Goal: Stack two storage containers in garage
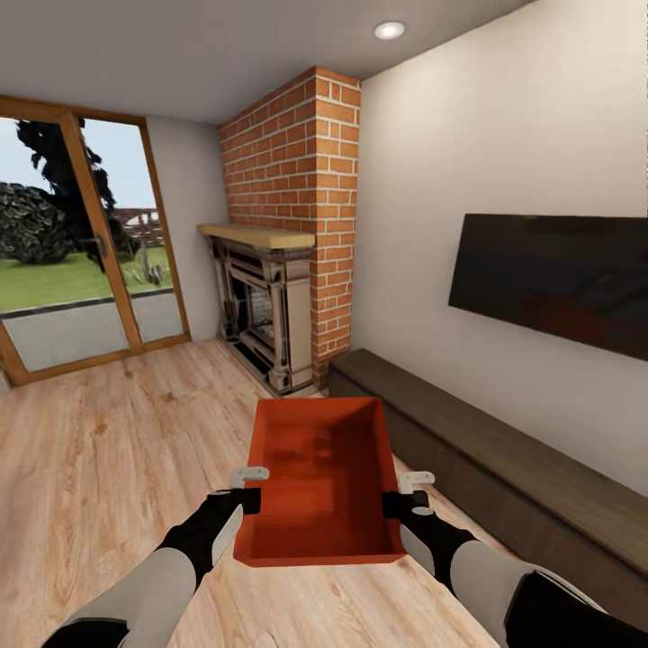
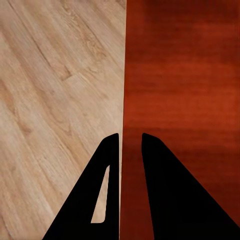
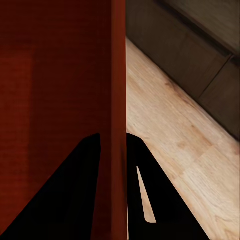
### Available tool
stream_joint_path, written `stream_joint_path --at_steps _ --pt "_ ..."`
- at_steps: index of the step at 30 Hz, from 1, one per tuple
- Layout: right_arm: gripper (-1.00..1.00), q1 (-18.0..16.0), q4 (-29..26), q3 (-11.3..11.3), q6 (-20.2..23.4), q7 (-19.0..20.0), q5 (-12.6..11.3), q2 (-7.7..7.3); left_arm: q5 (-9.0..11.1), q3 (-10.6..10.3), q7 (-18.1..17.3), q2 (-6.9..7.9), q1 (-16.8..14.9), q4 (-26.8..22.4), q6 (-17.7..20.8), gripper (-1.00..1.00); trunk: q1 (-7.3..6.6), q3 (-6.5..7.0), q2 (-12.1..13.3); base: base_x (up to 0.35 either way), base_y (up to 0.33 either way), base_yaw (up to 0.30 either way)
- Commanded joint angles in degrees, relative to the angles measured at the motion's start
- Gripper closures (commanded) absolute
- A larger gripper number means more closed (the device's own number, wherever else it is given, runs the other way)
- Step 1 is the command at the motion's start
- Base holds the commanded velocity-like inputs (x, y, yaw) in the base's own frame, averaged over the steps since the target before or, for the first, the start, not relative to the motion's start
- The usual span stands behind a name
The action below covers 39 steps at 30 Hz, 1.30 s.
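Living room (image 1: 180, 270), looking fwd over light wood plank flooring (image 1: 108, 450); red-brick fireplace (image 1: 288, 225) standing at back, wood-framed glass doors (image 1: 81, 243) to its left showing grass outside, black wall TV (image 1: 549, 279) hanging on right wall above long dark low cabinet (image 1: 504, 468)

Holding one storage container (image 1: 319, 481) up in front of body, between both arms, open side up, nothing inside; orange-red, sitting roughly level, off the planks, near edge closest to cam

Left gripper (image 1: 247, 486) pinching container's left wall approx mid-length: in wrist cam, fingers (image 2: 165, 190) sitting one each side of thin wall, outer one over wood, inner one over orange-red inside; pressed close w/ wall between

Right gripper (image 1: 409, 490) doing same on right wall: fingers (image 3: 65, 200) straddling the wall edge, closed onto it, cabinet and planks showing beyond

Second bin not seen; can't tell where
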Motion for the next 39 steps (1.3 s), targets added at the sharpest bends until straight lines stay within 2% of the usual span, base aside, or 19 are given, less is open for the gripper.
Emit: stream_joint_path --at_steps 1,23,39 --pt "1.0 -0.03 -0.01 1.43 -1.03 -1.84 0.4 -1.19 -0.8 0.47 0.8 0.05 0.0 0.09 0.52 1.0 0.02 0.07 -0.04 0.0 0.0 0.0" --pt "1.0 -0.03 -0.01 1.43 -1.03 -1.84 0.4 -1.19 -0.8 0.48 0.8 0.05 0.0 0.09 0.43 1.0 0.02 2.1 -0.04 0.0 0.0 0.0" --pt "1.0 -0.03 -0.01 1.43 -1.03 -1.84 0.4 -1.19 -0.8 0.47 0.8 0.05 0.0 0.09 0.43 1.0 0.02 2.25 -0.04 0.0 0.0 0.0"
